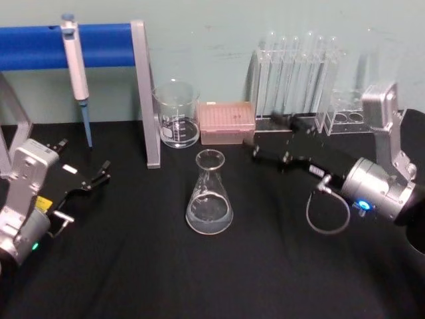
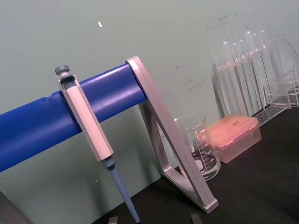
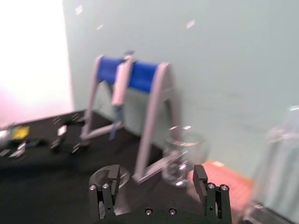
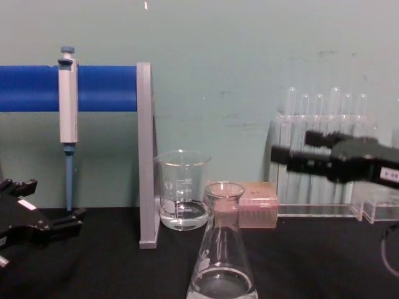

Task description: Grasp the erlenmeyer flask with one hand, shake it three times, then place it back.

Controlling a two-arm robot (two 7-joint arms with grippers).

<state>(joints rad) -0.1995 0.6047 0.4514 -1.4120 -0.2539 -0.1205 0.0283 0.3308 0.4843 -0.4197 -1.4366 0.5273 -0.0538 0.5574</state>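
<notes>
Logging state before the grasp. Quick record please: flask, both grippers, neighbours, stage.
flask: erlenmeyer flask upright mid-table on the black table, a little clear liquid, not held
right arm: right gripper fingers open, off the table, behind and right of the flask, apart from it
left arm: left gripper open, low at the table's left, idle
behind flask: beaker, pink box, test tubes
stage: grasp not yet made
</notes>
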